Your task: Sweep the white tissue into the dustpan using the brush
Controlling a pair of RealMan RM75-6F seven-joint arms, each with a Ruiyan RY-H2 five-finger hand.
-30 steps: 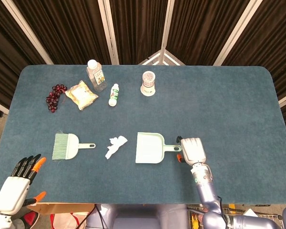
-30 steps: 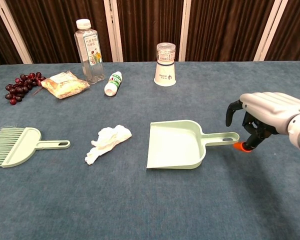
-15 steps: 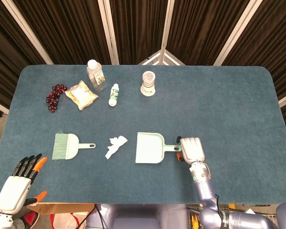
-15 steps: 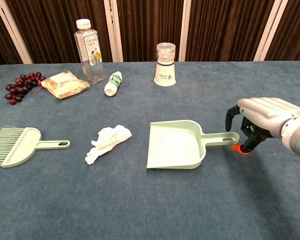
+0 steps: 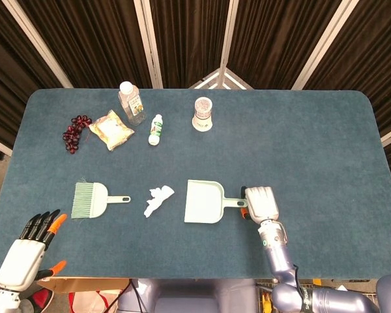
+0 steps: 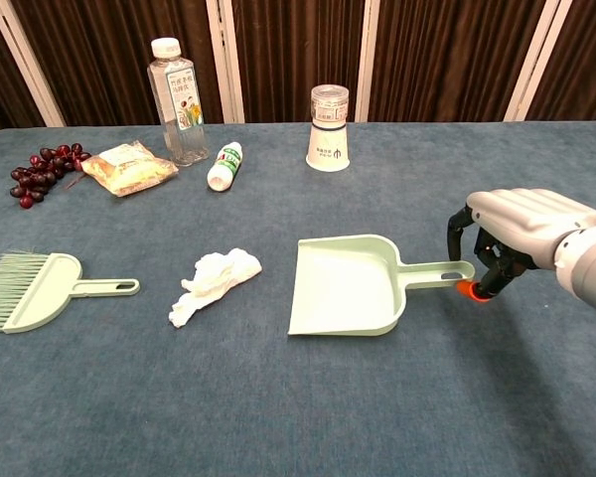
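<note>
Fingers of the right hand (image 6: 521, 231) curl around the dustpan (image 6: 350, 286) handle but have not closed; next it must squeeze, while the brush (image 6: 35, 288) waits far off.

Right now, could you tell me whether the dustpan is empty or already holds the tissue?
Empty. The dustpan shows only its bare green floor, and the tissue lies crumpled on the table beside its open mouth.

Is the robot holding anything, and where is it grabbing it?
The right hand closes around the dustpan handle's end; a firm hold cannot be told. The left hand holds nothing.
</note>
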